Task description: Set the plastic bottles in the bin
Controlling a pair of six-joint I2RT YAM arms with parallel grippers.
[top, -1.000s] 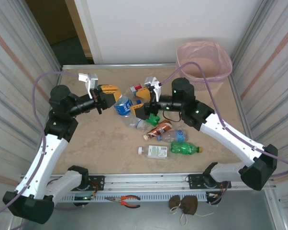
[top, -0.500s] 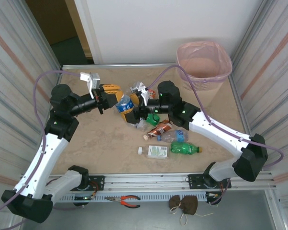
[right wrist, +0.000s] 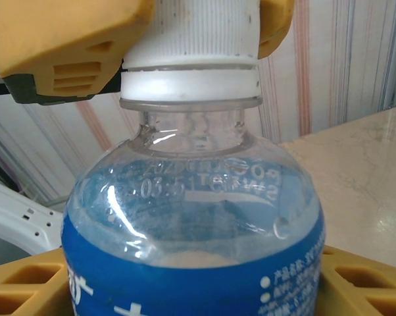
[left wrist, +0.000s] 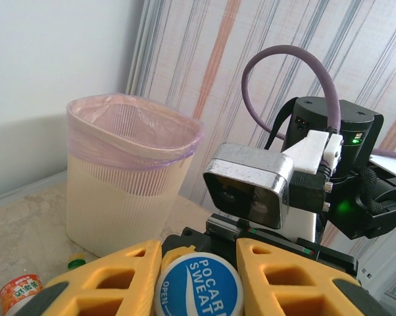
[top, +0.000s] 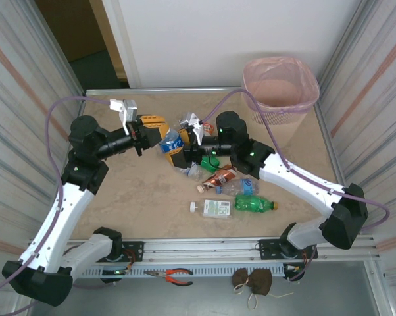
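Far from done: clear blue-labelled plastic bottle (right wrist: 191, 197) cap-clamped by left gripper (left wrist: 199, 263), right gripper (right wrist: 195, 289) half-open around it, hold unclear; other bottles (top: 254, 205) loose at its five o'clock

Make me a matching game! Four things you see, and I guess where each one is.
Things:
1. bin
2. green bottle
3. blue-label bottle
4. orange-handled pliers

Places:
A. lying on its side on the table
B. on the grey ledge at the near edge
C. gripped by its cap in the left gripper
D. standing in the far right corner

Pairs: 1-D, 2-A, 3-C, 4-B
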